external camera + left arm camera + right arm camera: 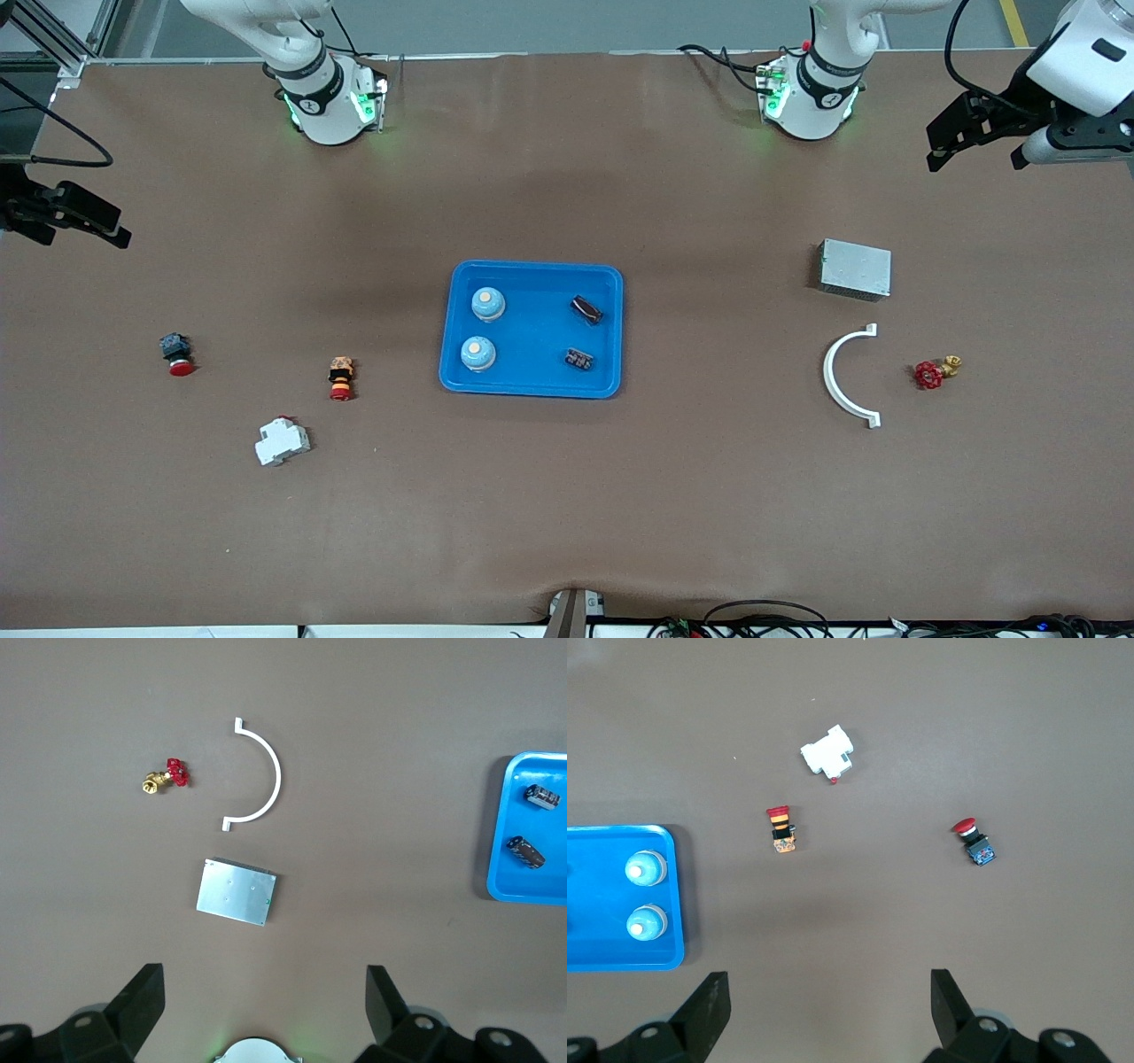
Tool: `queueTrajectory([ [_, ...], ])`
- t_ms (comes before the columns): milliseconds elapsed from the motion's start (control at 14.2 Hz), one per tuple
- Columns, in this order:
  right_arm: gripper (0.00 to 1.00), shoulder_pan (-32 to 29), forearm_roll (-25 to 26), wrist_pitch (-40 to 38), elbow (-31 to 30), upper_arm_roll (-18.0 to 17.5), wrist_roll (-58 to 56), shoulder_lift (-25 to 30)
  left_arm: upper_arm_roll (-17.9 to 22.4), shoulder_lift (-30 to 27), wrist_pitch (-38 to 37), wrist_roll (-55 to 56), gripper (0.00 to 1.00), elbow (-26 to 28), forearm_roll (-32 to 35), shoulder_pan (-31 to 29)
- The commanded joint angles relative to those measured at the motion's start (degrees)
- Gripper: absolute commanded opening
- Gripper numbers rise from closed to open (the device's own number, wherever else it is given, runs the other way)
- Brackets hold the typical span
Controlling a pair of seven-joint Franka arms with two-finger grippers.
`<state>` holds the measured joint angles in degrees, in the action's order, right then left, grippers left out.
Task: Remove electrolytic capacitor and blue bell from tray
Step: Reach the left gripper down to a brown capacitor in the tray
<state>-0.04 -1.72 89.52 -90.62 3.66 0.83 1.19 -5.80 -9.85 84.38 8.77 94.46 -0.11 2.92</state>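
A blue tray (pixel 532 267) lies mid-table. In it stand two light-blue bells (pixel 488 304) (pixel 477 354) toward the right arm's end and two dark capacitors (pixel 586 309) (pixel 579 359) toward the left arm's end. The left wrist view shows the capacitors (pixel 541 796) (pixel 525 852) in the tray (pixel 500 877). The right wrist view shows the bells (pixel 645 869) (pixel 645 923) in the tray (pixel 620 962). My left gripper (pixel 973 164) (pixel 264 992) hangs open and empty over its end of the table. My right gripper (pixel 84 235) (pixel 831 997) hangs open and empty over the other end.
Toward the left arm's end lie a grey metal box (pixel 854 268), a white curved bracket (pixel 837 377) and a red-handled brass valve (pixel 935 372). Toward the right arm's end lie two red push buttons (pixel 176 353) (pixel 341 378) and a white breaker (pixel 283 440).
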Motion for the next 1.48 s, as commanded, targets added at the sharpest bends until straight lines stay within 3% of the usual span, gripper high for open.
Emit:
queueTrajectory([
  [0,1.0,-1.4,-0.7,-0.3,0.4,-0.1,0.2,0.0,-0.2,1.3,-1.1,-1.2,1.0,-2.3,-0.5,-0.5],
  [423,1.0,-1.2,-0.4,-0.4,1.1,-0.3,-0.7,0.1,-0.5,7.1,-1.1,-2.3,1.0,-3.6,-1.6,0.4],
  [776,1.0,-0.8,-0.1,-0.4,4.2,-0.6,-0.6,0.1,-7.3,15.6,6.6,4.7,1.0,-3.0,-7.3,0.8],
  [1128,1.0,-0.7,-1.5,-0.2,5.7,-0.6,0.0,0.0,-9.1,24.0,16.3,24.0,1.0,-2.6,-7.0,8.1],
  [1410,1.0,1.5,-9.3,-1.4,6.1,-0.7,0.1,0.3,-9.0,33.8,31.1,44.7,1.0,-2.6,-6.7,15.3],
])
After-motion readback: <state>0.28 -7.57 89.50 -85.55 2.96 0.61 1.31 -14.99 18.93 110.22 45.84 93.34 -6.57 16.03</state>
